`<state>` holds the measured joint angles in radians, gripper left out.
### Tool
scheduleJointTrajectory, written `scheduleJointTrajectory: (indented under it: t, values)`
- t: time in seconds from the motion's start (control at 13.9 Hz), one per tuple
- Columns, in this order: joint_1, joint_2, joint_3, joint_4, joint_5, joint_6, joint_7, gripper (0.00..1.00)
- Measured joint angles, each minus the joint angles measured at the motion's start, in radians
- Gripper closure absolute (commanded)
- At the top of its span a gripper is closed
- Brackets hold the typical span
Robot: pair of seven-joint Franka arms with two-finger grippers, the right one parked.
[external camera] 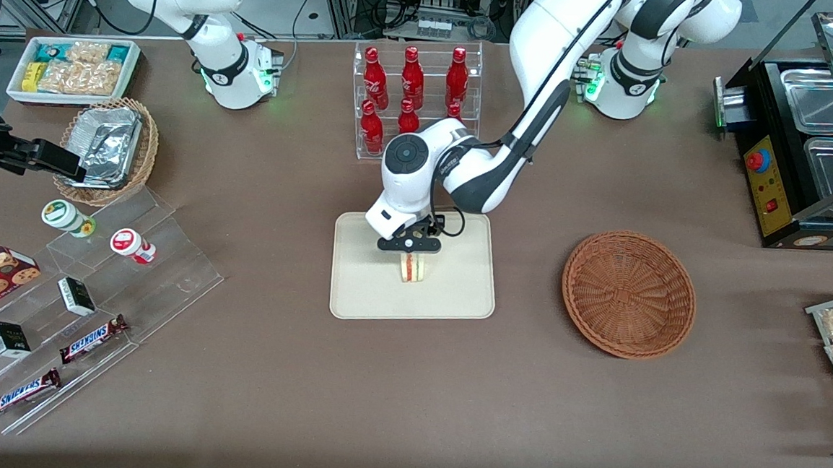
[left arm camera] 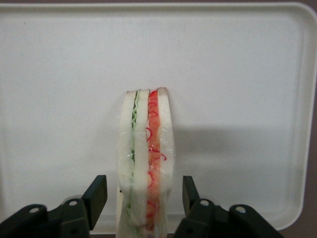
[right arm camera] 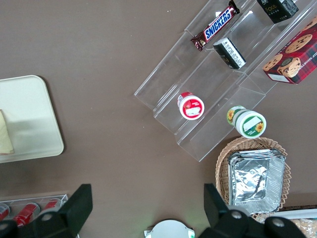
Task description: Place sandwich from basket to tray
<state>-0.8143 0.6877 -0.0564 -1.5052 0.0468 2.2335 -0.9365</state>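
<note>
Left gripper (external camera: 413, 250) low over the tray (external camera: 355, 288), roughly mid-tray, arm reaching in from the working arm's end of the tabletop (external camera: 449, 410). Sandwich (left arm camera: 146, 163) stands on edge on the tray surface, filling stripe facing the wrist camera — green layer on one flank, red-pink on the other, white bread between and outside. Fingers (left arm camera: 96, 196) spread wide: in the wrist view a visible gap shows on both sides between each finger and the bread, so no grip on the sandwich at this moment. Key relation: sandwich sits between the two fingers, its long axis running flat along the tray, across the line of approach, and its flat bread faces turned toward the finger pads. Judgement: placement looks essentially done, sandwich released and self-supporting; remaining move would be a straight lift clear, keeping the fingers parallel to the bread faces so neither clips the wedge and tips it. Basket (external camera: 628, 294) sits apart from the tray toward the working arm's end, nothing visible inside it. Bottle rack (external camera: 416, 96) stands farther from the front camera than the tray — not involved
</note>
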Motion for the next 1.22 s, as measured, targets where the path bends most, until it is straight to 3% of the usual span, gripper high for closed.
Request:
scheduleJointTrajectory:
  t: [0.29, 0.72, 1.22]
  values:
    - [0.03, -0.112, 0.017, 0.004, 0.0, -0.068, -0.027, 0.0]
    - [0.17, -0.31, 0.023, 0.005, 0.0, -0.289, -0.016, 0.0]
    - [0.374, -0.469, 0.025, 0.001, -0.036, -0.519, 0.283, 0.0]
